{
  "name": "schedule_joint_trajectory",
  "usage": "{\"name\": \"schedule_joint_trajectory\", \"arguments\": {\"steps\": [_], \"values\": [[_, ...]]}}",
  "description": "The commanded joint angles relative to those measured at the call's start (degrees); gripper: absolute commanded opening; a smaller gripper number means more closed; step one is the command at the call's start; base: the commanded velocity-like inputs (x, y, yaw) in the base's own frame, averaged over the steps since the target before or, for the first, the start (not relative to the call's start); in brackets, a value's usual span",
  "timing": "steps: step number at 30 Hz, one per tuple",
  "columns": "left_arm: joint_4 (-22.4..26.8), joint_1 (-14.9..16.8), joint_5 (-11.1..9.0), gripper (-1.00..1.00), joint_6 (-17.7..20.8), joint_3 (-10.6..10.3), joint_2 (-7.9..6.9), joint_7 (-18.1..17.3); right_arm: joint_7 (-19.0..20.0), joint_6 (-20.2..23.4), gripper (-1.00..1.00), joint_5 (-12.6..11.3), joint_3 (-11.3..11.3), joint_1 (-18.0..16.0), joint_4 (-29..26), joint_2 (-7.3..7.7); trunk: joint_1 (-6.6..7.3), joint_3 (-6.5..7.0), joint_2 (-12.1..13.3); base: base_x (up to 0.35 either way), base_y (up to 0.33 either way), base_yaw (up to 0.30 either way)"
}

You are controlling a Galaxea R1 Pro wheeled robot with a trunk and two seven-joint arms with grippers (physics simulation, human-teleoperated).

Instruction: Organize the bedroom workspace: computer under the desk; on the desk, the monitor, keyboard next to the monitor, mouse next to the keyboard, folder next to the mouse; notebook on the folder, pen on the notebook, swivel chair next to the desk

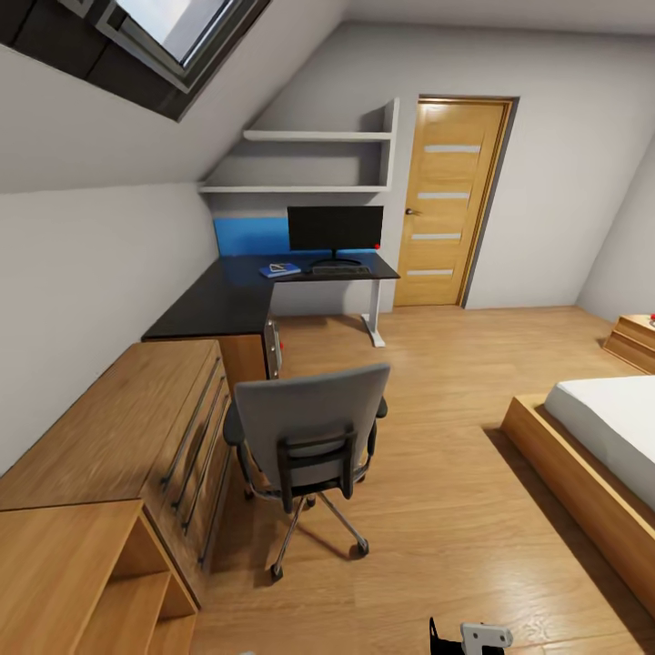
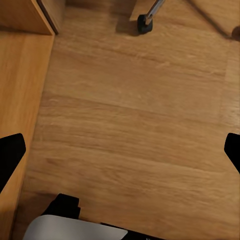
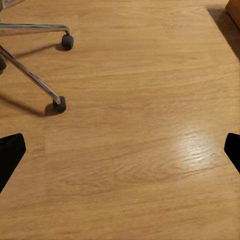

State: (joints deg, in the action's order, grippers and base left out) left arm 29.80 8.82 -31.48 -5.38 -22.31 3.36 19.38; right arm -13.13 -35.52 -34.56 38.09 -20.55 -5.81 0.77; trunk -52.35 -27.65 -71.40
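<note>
While small and far off at upper centre of the head view, hard to make out in detail: black-topped L-shaped table with monitor upright on it, dark wide screen on thin stand. Keyboard just in front of monitor base, seen as a dark flat strip, keys not resolvable. Blue folder lying flat on table top left of keyboard, something pale on top of it, too small to name. Mouse, pen, computer not identifiable at this size.

Swivel chair at centre frame, grey back toward camera, black armrests, chrome legs on castors, standing on wooden floor apart from table, near wooden chest of drawers at lower left. Seat hidden behind backrest. Bed cut off at right edge. Door upper right of centre.

Left hand: black fingertips cut off at both frame edges, spread wide, nothing between, floor below, one castor at top. Right hand: same, fingertips at edges, spread wide and empty, chair legs and castors at upper left.
</note>
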Motion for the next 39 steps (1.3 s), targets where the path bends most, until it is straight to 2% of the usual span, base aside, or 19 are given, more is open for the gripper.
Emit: {"name": "schedule_joint_trajectory", "arguments": {"steps": [1, 39], "values": [[0.0, 0.1, -0.6, 1.0, -0.3, -0.5, -0.04, 0.4, -0.5, 0.0, 1.0, -0.1, 0.5, 0.0, -0.1, 0.02, -0.23, -0.24, -0.4, 0.0, 0.0, 0.0], [0.0, 0.1, -0.6, 1.0, -0.4, -0.5, -0.02, 0.4, -0.5, -0.2, 1.0, 0.0, 0.5, 0.0, -0.1, 0.02, -8.57, -7.06, -15.7, 0.0, 0.0, 0.0]]}}
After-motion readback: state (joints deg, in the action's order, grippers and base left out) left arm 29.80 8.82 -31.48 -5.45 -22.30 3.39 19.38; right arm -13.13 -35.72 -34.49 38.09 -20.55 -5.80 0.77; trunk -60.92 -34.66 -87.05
